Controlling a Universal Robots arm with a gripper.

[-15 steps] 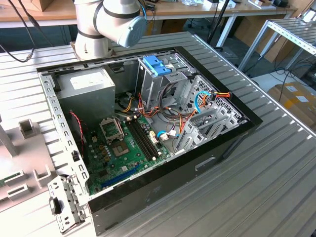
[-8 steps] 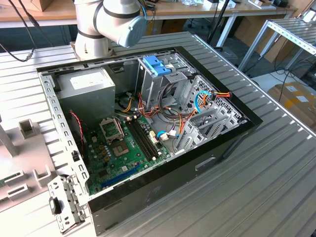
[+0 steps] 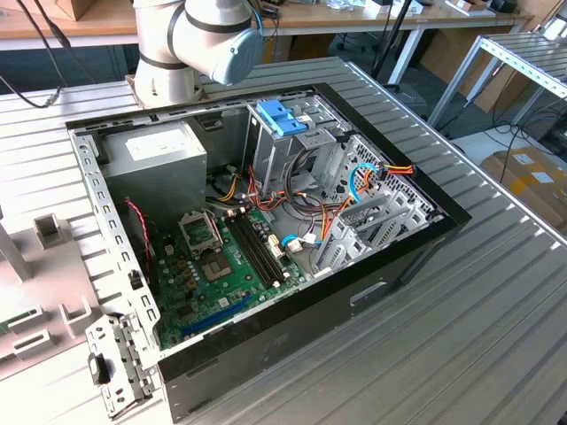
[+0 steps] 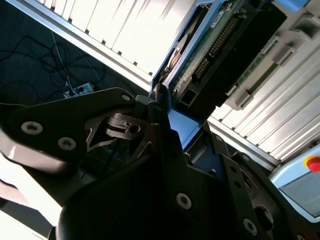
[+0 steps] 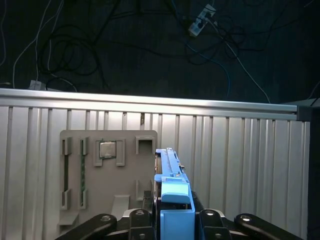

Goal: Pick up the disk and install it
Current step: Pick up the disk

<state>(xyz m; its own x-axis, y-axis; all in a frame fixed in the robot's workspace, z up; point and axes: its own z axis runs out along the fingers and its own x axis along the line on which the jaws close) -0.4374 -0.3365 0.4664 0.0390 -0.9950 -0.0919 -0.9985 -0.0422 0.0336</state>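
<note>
The disk (image 5: 172, 192) stands on edge in its light blue carrier frame, between the two dark fingers of my gripper (image 5: 175, 214), which is shut on it. In the second wrist view the disk's (image 4: 220, 45) green circuit board and dark body reach away from my gripper (image 4: 172, 125), and the blue frame sits in the jaws. It hangs over the ribbed metal table, beside a grey holder plate (image 5: 107, 175). The open computer case (image 3: 425, 239) lies in the exterior view, with its metal drive cage (image 3: 292, 150) at the back.
A blue-latched bracket (image 3: 282, 115) tops the drive cage. Cables and a motherboard (image 3: 221, 266) fill the case. The arm's base (image 3: 177, 53) stands behind the case. The table's edge rail (image 5: 150, 100) runs past the holder plate, with a dark floor and cables beyond. A red button (image 4: 312, 162) is nearby.
</note>
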